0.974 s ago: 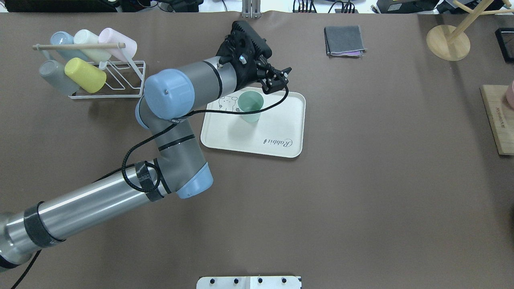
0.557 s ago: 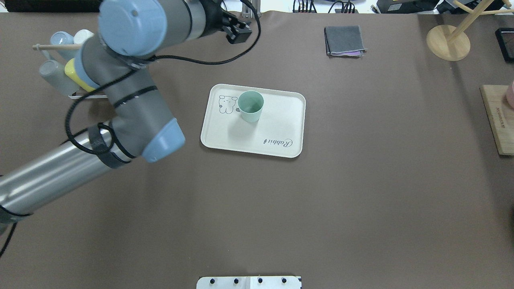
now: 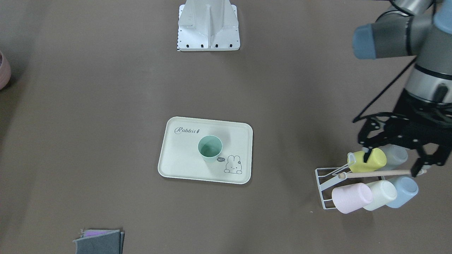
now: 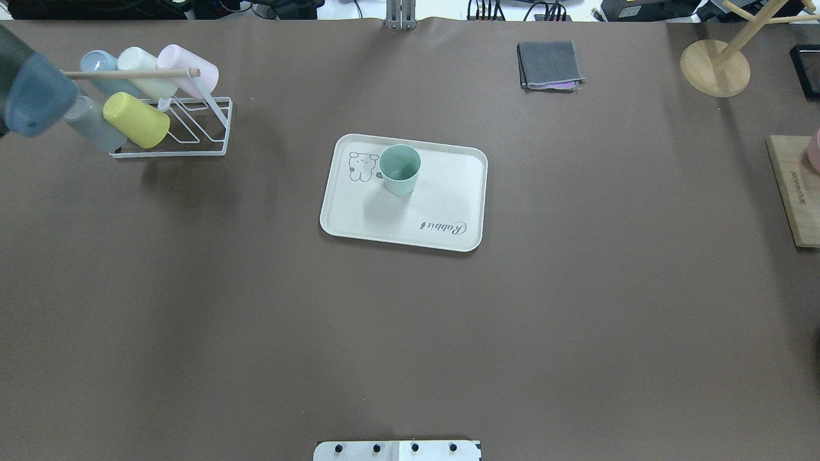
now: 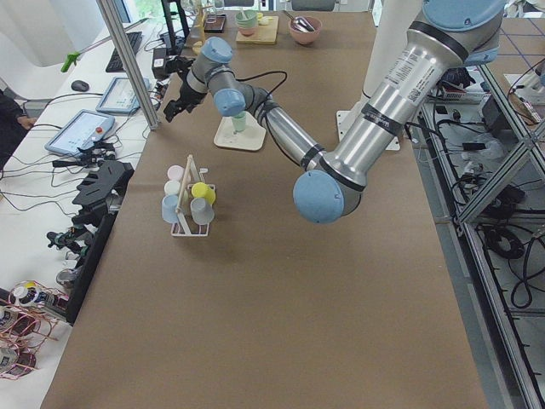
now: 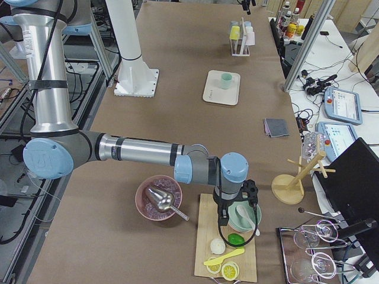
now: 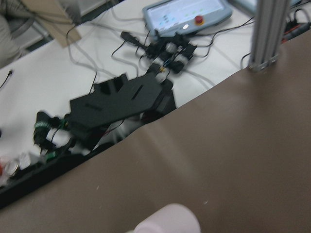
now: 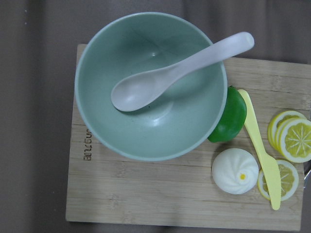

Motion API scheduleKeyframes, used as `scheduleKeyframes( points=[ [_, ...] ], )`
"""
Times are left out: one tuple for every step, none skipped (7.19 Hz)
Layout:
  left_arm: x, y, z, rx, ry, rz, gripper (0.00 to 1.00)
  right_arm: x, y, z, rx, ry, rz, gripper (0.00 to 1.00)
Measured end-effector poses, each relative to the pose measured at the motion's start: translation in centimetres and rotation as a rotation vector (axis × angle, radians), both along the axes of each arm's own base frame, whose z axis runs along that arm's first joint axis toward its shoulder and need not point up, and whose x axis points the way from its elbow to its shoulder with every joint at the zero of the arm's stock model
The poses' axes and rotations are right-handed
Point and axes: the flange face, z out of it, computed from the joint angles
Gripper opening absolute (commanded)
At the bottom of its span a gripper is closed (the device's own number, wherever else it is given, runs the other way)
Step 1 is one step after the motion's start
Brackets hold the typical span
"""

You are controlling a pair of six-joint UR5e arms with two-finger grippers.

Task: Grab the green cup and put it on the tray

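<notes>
The green cup (image 4: 400, 169) stands upright on the cream tray (image 4: 410, 214), next to the bunny drawing; it also shows in the front view (image 3: 210, 148) on the tray (image 3: 182, 160). My left gripper (image 3: 394, 163) is open and empty, well above the cup rack and far from the tray. In the overhead view only the left arm's blue elbow cap (image 4: 32, 96) shows. My right gripper (image 6: 237, 204) hangs over a bowl on a wooden board, far from the tray; it is open.
A white wire rack (image 4: 192, 128) holds yellow (image 4: 136, 120), pink, cream, blue and grey cups. A folded grey cloth (image 4: 549, 64) and a wooden stand (image 4: 714, 67) lie at the back. The wooden board (image 8: 170, 194) carries a green bowl with a spoon, a lime and lemon slices.
My left arm has drawn back from the tray to the left and up, almost out of the overhead view. The green cup has stayed standing on the tray.
</notes>
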Motion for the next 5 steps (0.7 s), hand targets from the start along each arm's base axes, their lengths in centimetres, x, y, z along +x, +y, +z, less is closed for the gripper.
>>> scheduleKeyframes(
  points=[
    [-4.5,-1.0,4.6,-0.165,0.032,-0.01,0.98,0.0,0.0,0.0,0.0,0.0,0.0,1.0],
    [-8.3,-1.4,10.3,-0.317,0.093,-0.016,0.98,0.0,0.0,0.1,-0.002,0.0,0.0,1.0],
    [-10.9,-0.8,15.9,-0.442,0.152,-0.023,0.98,0.0,0.0,0.2,-0.003,0.0,-0.001,1.0],
    [-12.5,1.0,21.3,-0.548,0.199,-0.026,0.98,0.0,0.0,0.2,-0.004,0.0,-0.001,1.0],
    [-13.5,2.9,25.3,-0.62,0.229,-0.031,0.98,0.0,0.0,0.2,-0.005,0.0,0.0,1.0]
  ],
)
